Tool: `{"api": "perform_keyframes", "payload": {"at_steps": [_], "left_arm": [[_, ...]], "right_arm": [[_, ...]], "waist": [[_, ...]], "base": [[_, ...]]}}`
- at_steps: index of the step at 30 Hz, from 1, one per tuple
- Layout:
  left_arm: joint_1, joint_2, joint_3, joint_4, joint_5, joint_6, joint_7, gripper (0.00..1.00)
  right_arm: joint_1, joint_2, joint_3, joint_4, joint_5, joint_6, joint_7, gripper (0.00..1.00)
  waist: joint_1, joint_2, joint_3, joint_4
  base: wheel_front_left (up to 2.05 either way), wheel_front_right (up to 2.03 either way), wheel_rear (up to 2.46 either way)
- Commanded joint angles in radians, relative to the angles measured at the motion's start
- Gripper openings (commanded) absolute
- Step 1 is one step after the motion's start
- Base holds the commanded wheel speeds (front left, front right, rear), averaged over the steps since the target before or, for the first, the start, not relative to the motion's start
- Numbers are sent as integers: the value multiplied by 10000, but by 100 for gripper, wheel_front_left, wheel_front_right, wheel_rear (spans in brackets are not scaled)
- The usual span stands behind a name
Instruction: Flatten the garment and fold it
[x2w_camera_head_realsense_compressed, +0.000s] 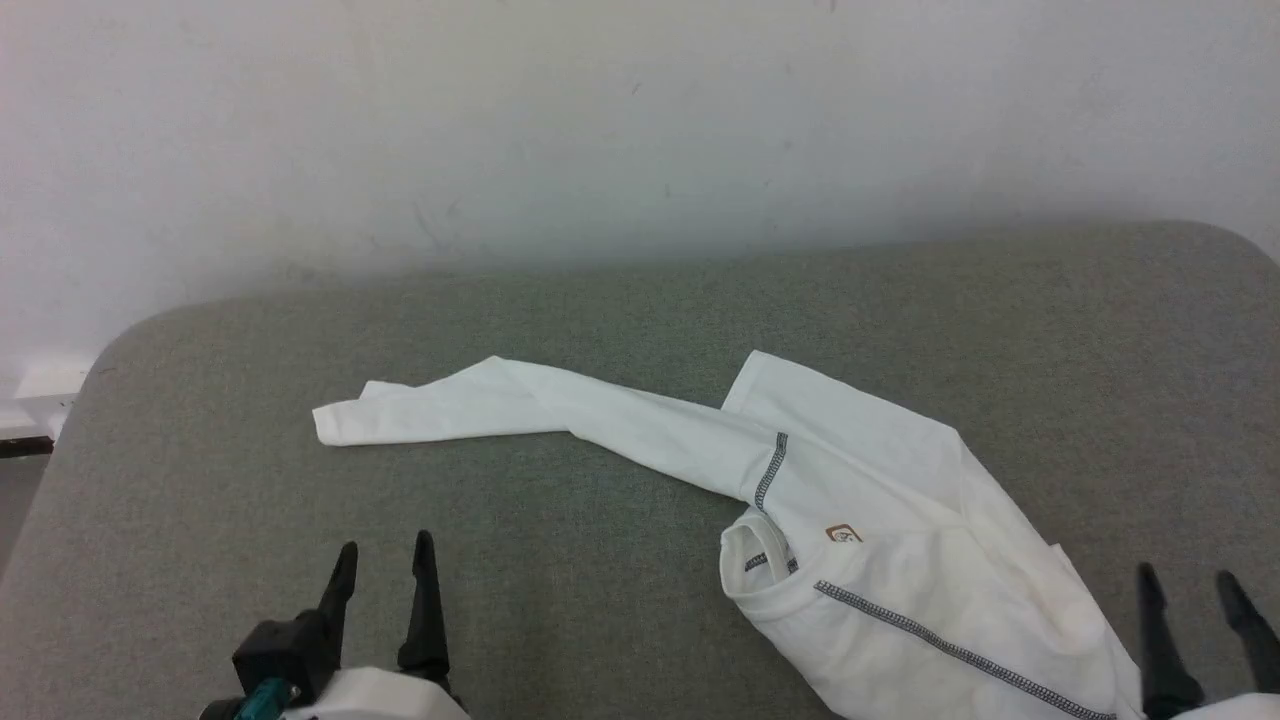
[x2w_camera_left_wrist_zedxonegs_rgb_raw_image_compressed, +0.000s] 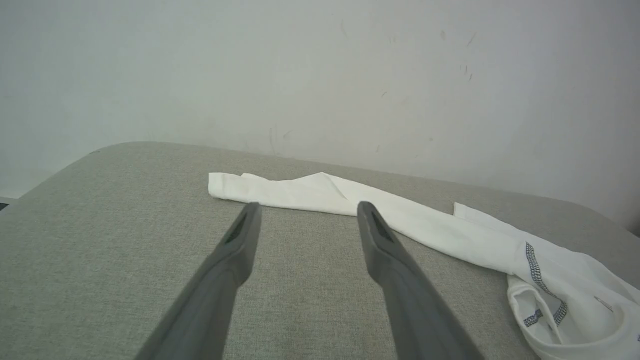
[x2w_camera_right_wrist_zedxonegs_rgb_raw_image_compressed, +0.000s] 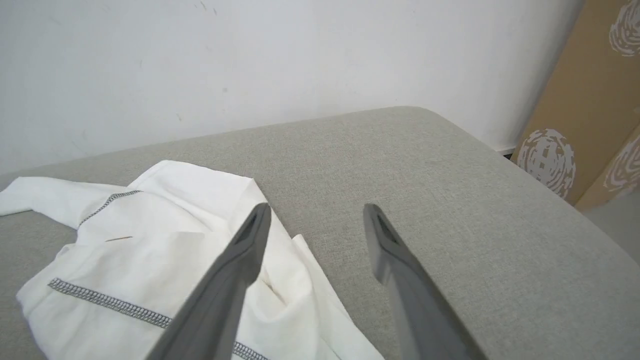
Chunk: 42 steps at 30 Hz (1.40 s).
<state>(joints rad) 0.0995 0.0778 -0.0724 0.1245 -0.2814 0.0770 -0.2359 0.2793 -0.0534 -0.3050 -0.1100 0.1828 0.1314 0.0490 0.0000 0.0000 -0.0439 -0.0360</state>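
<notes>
At the lower left of the head view the left gripper (x2w_camera_head_realsense_compressed: 385, 545) is seen with its two dark fingers spread wide and nothing held between them, over the bare grey padded surface (x2w_camera_head_realsense_compressed: 600, 320). From the middle left, one sleeve (x2w_camera_head_realsense_compressed: 470, 408) of the garment (x2w_camera_head_realsense_compressed: 900, 580) is laid out long and flat, its cuff pointing left. Toward the lower right the body is bunched in loose folds, with the collar (x2w_camera_head_realsense_compressed: 752, 560) turned toward the bottom edge and the logo patch (x2w_camera_head_realsense_compressed: 843, 534) just beside it. At the lower right corner the right gripper (x2w_camera_head_realsense_compressed: 1185, 575) is likewise held wide and empty, just beside the cloth's right edge.
</notes>
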Motion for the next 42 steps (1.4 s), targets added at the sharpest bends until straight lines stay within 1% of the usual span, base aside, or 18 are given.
{"api": "perform_keyframes", "payload": {"at_steps": [1,4,8,12,15,17,20,24,29,37,38,39,40,41,42], "left_arm": [[-330,128,-90,78,53,-27,128,100],[-910,184,-263,217,88,-172,313,100],[-1944,220,-464,688,69,-394,629,100],[-3242,233,-706,1506,55,-668,1019,100],[-4379,186,-996,2267,13,-987,1472,100],[-5156,142,-1184,2845,-51,-1236,1777,100],[-6225,69,-1526,3946,-158,-1538,2505,100],[-7325,32,-1987,5538,-285,-1830,3565,100],[-8139,-5,-2499,7343,-468,-1994,4777,100],[-8628,-134,-3470,9201,-581,-2066,6330,100],[-8627,-161,-3587,9325,-685,-2069,6531,95],[-8590,-189,-3770,9407,-821,-2071,6790,45],[-8590,-189,-3770,9407,-821,-2071,6790,45],[-8555,-210,-3943,9444,-976,-2072,6996,23],[-8525,-222,-4151,9476,-1067,-2072,7180,8]], "right_arm": [[-267,30,579,-143,-113,-7,-334,100],[-483,31,1375,-352,-199,-7,-594,100],[-764,31,2439,-604,-460,-7,-642,100],[-1038,31,3279,-765,-739,-7,-531,100],[-1184,31,3662,-880,-841,-7,-470,100],[-1269,31,3829,-942,-848,-7,-477,100],[-1372,31,3955,-914,-811,-7,-464,100],[-1483,31,4052,-757,-639,-7,-512,100],[-1603,31,4145,-534,-467,-7,-603,100],[-1785,31,4302,-276,-352,-7,-698,100],[-1798,31,4293,-254,-328,-7,-708,100],[-1821,31,4290,-232,-301,-7,-720,100],[-1821,31,4290,-232,-301,-7,-720,100],[-1850,31,4299,-204,-284,-7,-726,100],[-1879,32,4325,-176,-249,-7,-730,100]], "waist": [[0,0,156,-76],[0,0,373,-140],[0,0,683,-264],[0,0,1057,-453],[0,0,1379,-602],[0,0,1597,-712],[0,0,1878,-877],[0,0,2156,-1148],[0,0,2328,-1466],[0,0,2372,-1764],[0,0,2359,-1781],[0,0,2351,-1801],[0,0,2351,-1801],[0,0,2339,-1819],[0,0,2326,-1836]], "base": [[0,0,0],[0,0,0],[0,0,0],[0,0,0],[0,0,0],[0,0,0],[0,0,0],[0,0,0],[0,0,0],[0,0,0],[0,0,0],[0,0,0],[0,0,0],[0,0,0],[0,0,0]]}}
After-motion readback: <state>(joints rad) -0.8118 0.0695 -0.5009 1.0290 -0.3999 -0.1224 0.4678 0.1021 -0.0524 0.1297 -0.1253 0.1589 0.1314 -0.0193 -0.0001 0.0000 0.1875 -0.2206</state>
